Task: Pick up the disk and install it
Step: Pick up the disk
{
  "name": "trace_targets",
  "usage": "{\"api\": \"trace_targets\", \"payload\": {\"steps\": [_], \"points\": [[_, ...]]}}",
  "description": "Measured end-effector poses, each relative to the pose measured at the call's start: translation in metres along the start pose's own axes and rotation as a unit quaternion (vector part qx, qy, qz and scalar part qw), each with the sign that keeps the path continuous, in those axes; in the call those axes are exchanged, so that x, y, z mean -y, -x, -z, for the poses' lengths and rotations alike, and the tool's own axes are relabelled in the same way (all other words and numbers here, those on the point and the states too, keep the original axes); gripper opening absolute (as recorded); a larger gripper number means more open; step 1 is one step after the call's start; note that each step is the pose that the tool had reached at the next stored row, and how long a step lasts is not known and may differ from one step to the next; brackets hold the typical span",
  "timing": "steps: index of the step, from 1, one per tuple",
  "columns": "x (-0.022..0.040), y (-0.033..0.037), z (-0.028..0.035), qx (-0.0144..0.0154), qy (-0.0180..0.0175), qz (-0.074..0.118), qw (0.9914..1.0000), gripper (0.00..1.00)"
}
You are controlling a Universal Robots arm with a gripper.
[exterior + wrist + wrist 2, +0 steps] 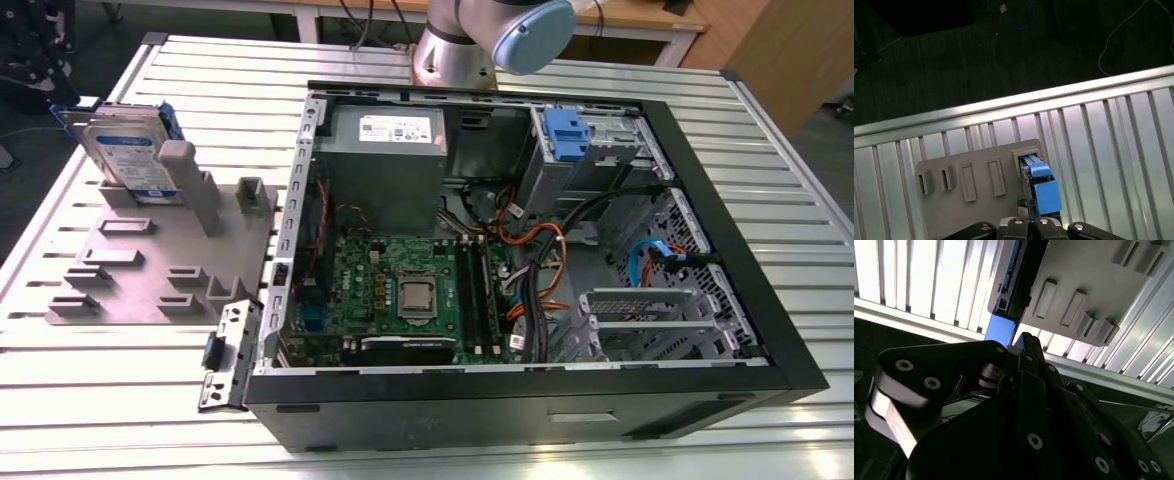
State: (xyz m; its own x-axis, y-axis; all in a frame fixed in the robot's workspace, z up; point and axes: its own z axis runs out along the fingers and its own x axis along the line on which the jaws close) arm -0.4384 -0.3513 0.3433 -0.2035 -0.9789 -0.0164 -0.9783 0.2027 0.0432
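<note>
Disk point(127, 150) ungripped, pick step: gripper point(1024, 340) above it, jaws together and empty. I'd say the grasp calls for them apart, squared on its blue frame. Disk stands on edge in the grey holder point(147, 270) on the worktop point(134, 400), beside the open case point(467, 410).

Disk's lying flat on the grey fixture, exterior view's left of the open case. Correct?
Not quite: it isn't lying flat. The disk stands on edge in a slot of the grey fixture, on the exterior view's left of the open case. The exterior view shows this.
</note>
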Motion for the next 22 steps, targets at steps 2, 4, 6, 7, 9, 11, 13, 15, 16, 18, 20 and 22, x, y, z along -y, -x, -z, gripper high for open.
{"api": "trace_targets", "payload": {"steps": [2, 4, 6, 7, 9, 11, 13, 15, 16, 18, 20, 22], "points": [[0.0000, 0.0000, -0.0004, -0.0008, 0.0003, 0.018, 0.99984, 0.11], [0.0000, 0.0000, -0.0006, -0.0014, 0.0006, 0.032, 0.99950, 0.11], [-0.0005, 0.0022, -0.0011, -0.0014, 0.0005, 0.034, 0.99942, 0.11], [-0.0009, 0.0044, -0.0012, -0.0015, 0.0005, 0.034, 0.99941, 0.11], [-0.0019, 0.0083, -0.0018, -0.0015, 0.0004, 0.034, 0.99940, 0.11], [-0.0034, 0.0089, -0.0029, -0.0012, -0.0012, 0.035, 0.99940, 0.11], [-0.0039, 0.0088, -0.0036, 0.0051, -0.0004, 0.035, 0.99936, 0.11], [-0.0040, 0.0087, -0.0041, 0.0125, 0.0007, 0.040, 0.99911, 0.11], [-0.0040, 0.0088, -0.0045, 0.0147, 0.0011, 0.045, 0.99889, 0.11], [-0.0040, 0.0088, -0.0051, 0.0161, 0.0012, 0.053, 0.99844, 0.11], [-0.0039, 0.0086, -0.0063, 0.0157, 0.0012, 0.065, 0.99777, 0.11], [-0.0038, 0.0086, -0.0075, 0.0151, 0.0017, 0.078, 0.99685, 0.24]]}}
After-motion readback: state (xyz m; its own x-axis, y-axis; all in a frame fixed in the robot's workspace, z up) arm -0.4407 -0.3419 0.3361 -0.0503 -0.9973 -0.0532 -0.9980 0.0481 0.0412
